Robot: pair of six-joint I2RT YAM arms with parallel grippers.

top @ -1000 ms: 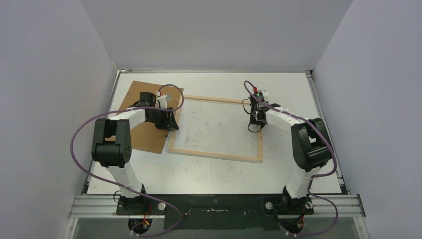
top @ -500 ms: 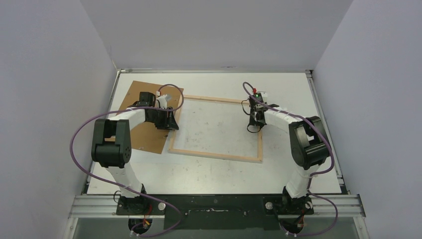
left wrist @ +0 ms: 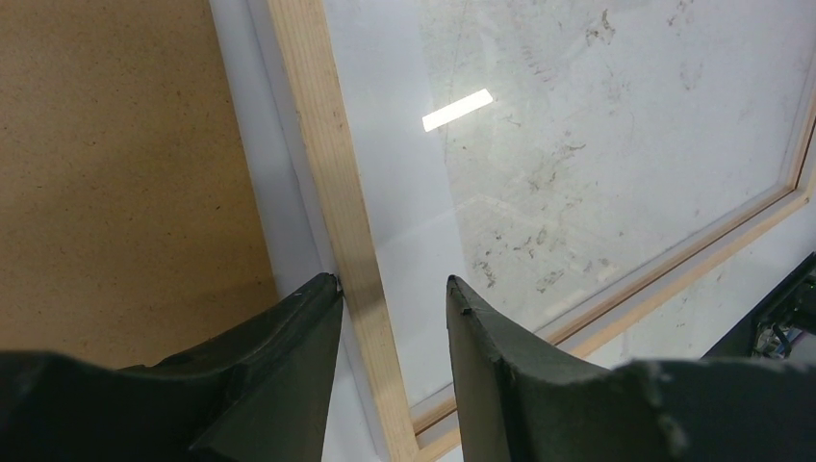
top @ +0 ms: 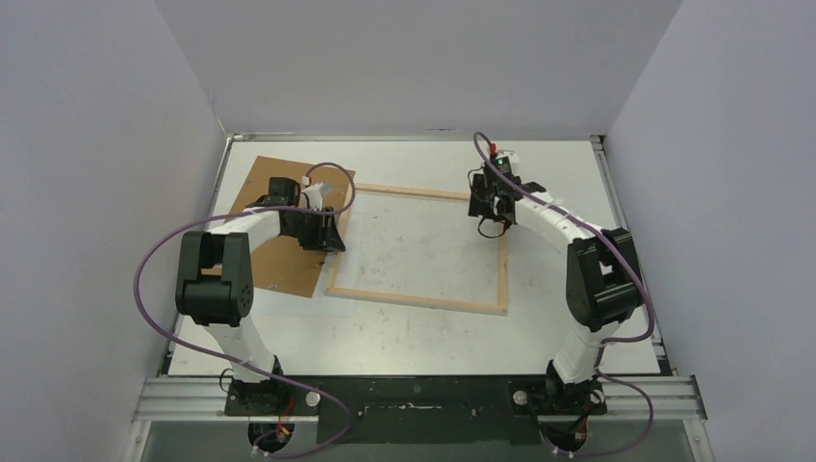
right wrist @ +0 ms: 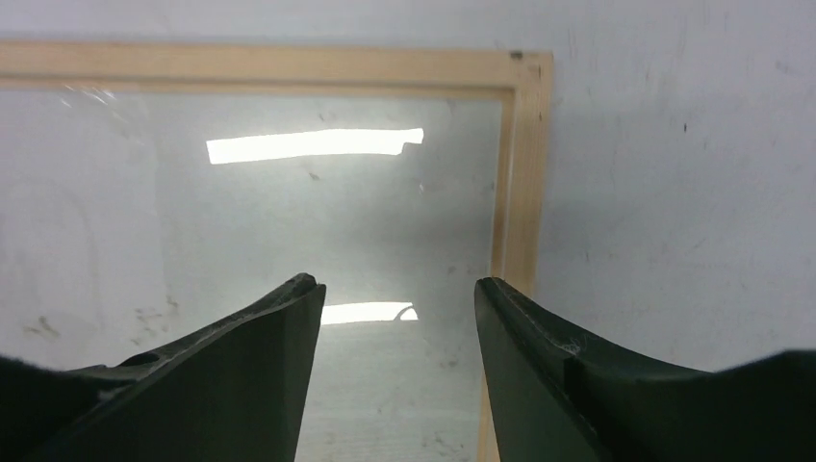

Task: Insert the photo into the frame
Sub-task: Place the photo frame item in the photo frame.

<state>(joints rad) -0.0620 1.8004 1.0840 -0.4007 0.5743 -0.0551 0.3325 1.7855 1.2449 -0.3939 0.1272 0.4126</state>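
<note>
The pale wood frame (top: pixel 414 299) lies flat mid-table with a smudged glass pane in it. My left gripper (top: pixel 332 236) is open at the frame's left bar (left wrist: pixel 318 144); in the left wrist view my gripper (left wrist: pixel 393 284) straddles that bar, its left fingertip (left wrist: pixel 322 289) at the bar's outer edge. My right gripper (top: pixel 492 214) is open and empty, hovering over the glass near the frame's far right corner (right wrist: pixel 524 67). A plain white sheet edge (left wrist: pixel 293 221) shows between the bar and the brown panel; I cannot tell whether it is the photo. No printed image shows.
A brown fibreboard backing panel (top: pixel 279 268) lies left of the frame, partly under my left arm, and fills the left of the left wrist view (left wrist: pixel 115 144). White walls close the table on three sides. The arm bases stand at the near edge.
My right gripper has moved away from me along the frame's right side toward its far right corner. The left arm and the frame have not moved.
</note>
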